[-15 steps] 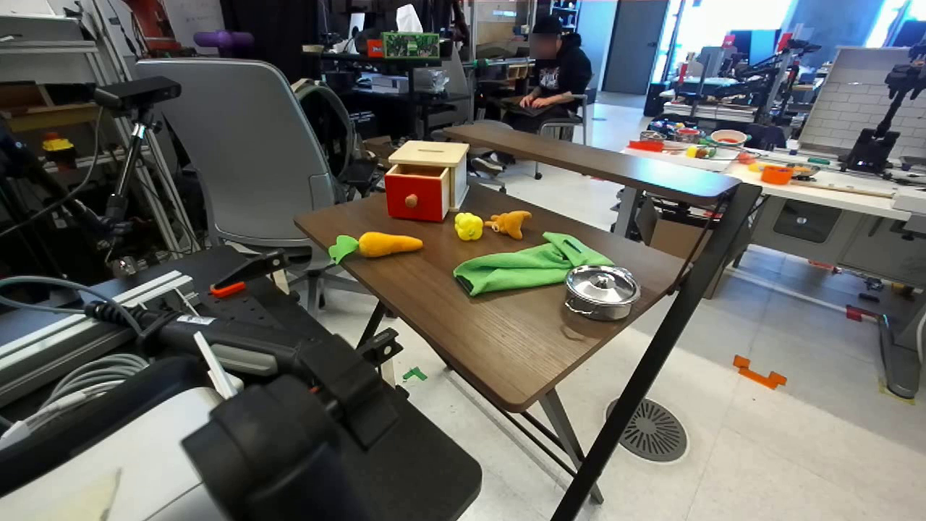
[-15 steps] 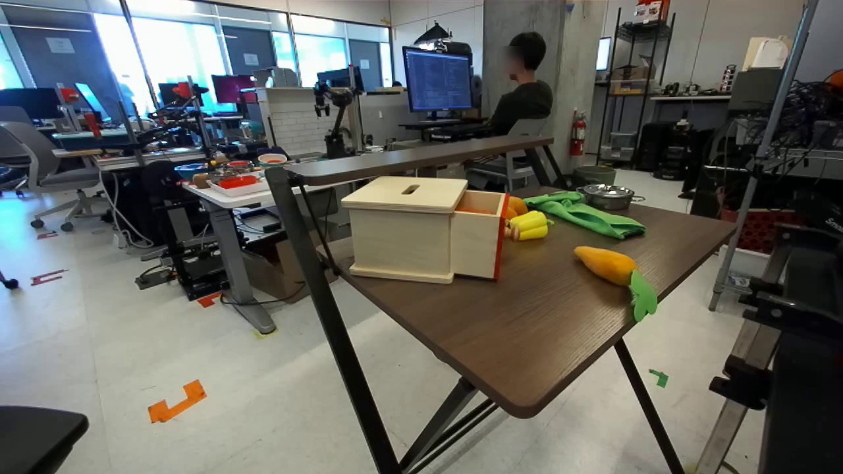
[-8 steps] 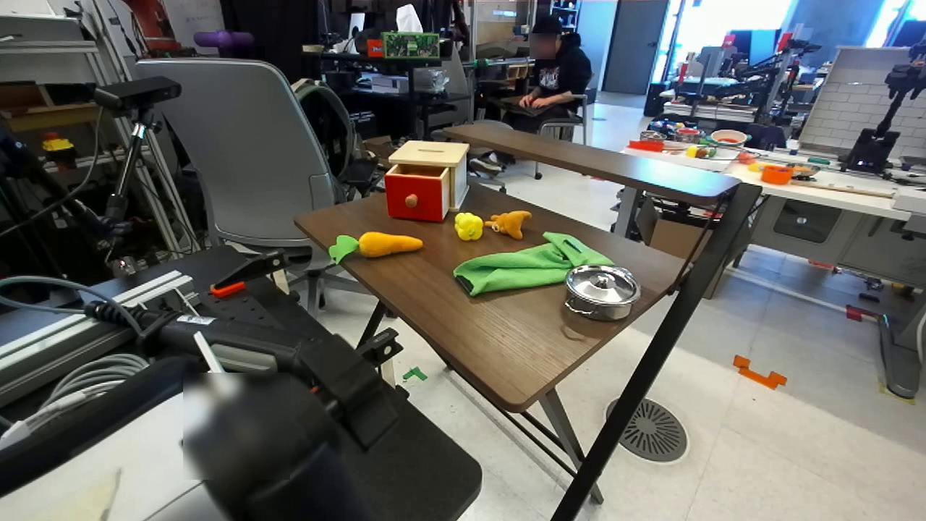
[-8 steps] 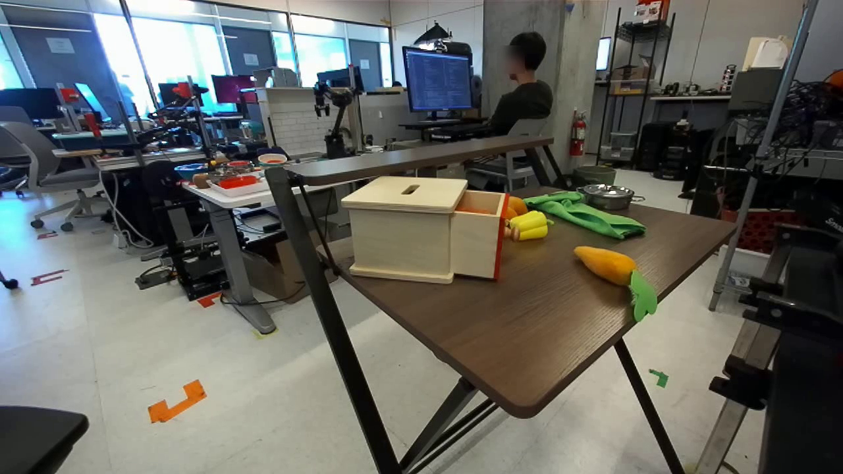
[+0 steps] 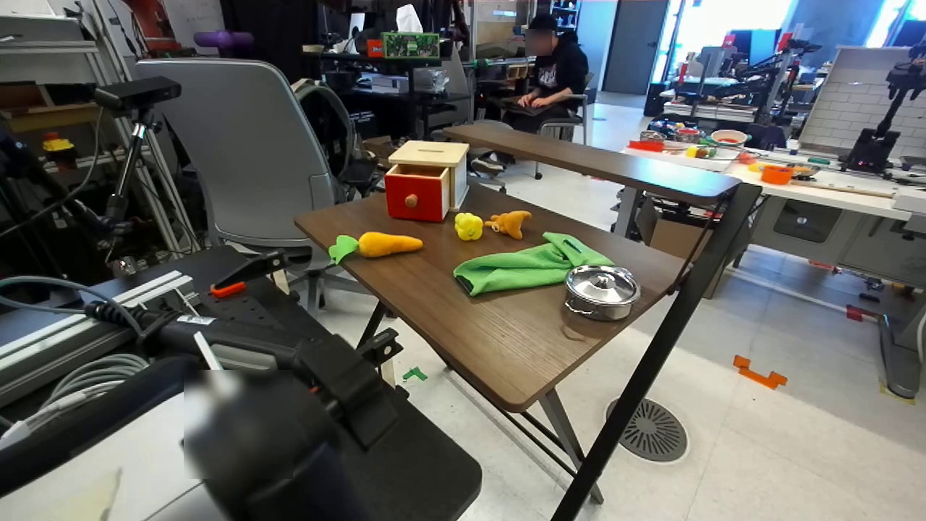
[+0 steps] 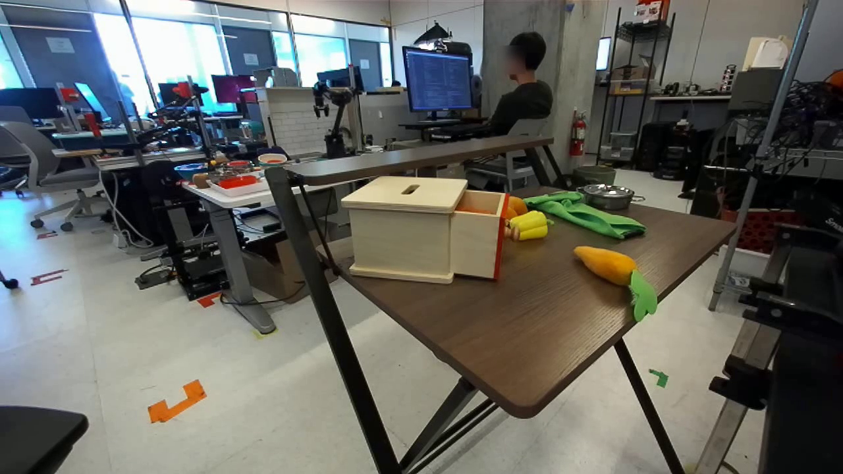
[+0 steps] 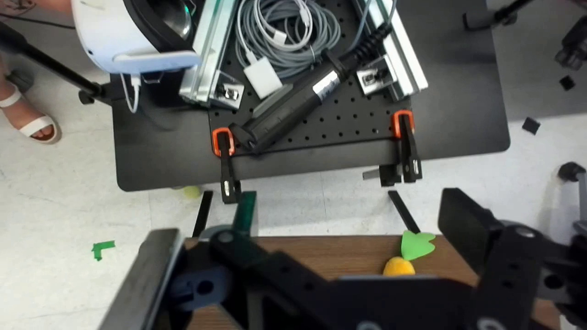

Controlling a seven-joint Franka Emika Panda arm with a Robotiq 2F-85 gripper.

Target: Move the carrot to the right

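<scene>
Wrist view: brown table (image 7: 321, 250) below the gripper (image 7: 348, 211), whose fingers stand wide apart, holding nothing; carrot (image 7: 399, 266) on the table beneath it, between the fingers as seen, partly hidden; task judged not begun: grasp, shift right, release all remain; white label (image 7: 326, 85) beyond the fingertips, print too small to read; no brand made out.

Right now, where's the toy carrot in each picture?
In an exterior view: the carrot is a little left of the middle.
In an exterior view: the carrot is right of the middle.
In the wrist view: the carrot is low, right of the middle, partly hidden.
All three share the brown table; the carrot's green leaves reach its edge.
</scene>
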